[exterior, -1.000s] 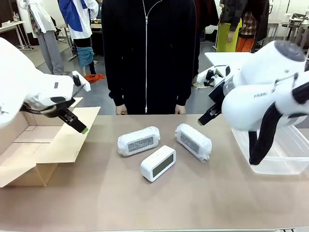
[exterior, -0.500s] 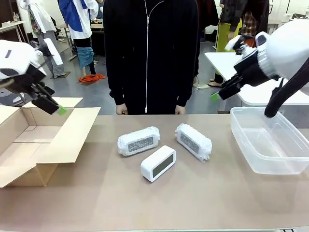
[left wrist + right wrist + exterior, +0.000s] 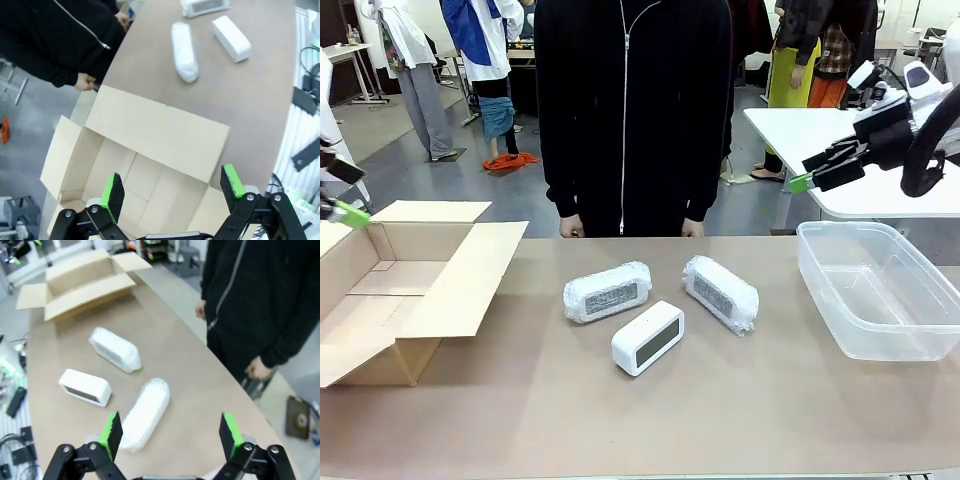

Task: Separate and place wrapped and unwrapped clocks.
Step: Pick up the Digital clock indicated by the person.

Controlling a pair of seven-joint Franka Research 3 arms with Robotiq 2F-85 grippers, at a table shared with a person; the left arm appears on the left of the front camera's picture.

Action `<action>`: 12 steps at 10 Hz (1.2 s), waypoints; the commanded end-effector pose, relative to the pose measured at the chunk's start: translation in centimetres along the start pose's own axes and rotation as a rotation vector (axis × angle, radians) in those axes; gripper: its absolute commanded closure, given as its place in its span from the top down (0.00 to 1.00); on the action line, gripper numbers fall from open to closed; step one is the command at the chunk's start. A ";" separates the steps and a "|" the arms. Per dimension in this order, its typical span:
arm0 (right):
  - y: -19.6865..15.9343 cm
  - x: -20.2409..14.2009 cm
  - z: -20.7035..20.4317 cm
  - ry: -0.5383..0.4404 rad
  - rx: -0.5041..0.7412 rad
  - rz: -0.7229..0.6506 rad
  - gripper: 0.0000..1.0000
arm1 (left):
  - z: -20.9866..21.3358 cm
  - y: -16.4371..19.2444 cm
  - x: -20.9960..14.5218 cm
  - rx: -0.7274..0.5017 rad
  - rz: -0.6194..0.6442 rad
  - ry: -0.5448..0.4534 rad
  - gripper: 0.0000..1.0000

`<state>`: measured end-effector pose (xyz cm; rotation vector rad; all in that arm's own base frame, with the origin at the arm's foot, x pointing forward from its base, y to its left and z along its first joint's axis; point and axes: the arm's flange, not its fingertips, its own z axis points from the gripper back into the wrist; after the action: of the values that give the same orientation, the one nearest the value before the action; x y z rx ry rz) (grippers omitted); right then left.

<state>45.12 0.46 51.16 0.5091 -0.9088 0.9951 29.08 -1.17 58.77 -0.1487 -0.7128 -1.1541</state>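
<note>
Your left claw (image 3: 172,192) and right claw (image 3: 167,435) both hang spread and empty, with the bare clock (image 3: 647,337) far below and beyond them, lying just beside the left wrapped clock (image 3: 607,291) and right wrapped clock (image 3: 721,292), so a wide descent could knock a neighbour askew.

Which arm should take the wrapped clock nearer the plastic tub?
Right, likely. The right tool hangs open near the tub, on the side of that clock; the left tool is open over the cardboard box, farther off.
</note>
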 end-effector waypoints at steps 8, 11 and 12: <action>-7.5 -5.6 4.5 0.228 -0.023 0.286 1.00 | 4.4 3.4 -4.8 -0.133 0.054 -0.085 1.00; -7.7 -5.7 5.4 0.273 -0.030 0.282 1.00 | 6.7 3.3 -6.0 -0.077 0.061 -0.022 1.00; -7.8 -5.8 5.6 0.281 -0.025 0.283 1.00 | 7.1 3.7 -7.4 -0.090 0.033 0.006 1.00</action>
<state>48.28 -10.26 48.99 0.2196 -0.7796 1.2923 27.70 8.29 60.95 -0.2666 -0.6873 -1.1122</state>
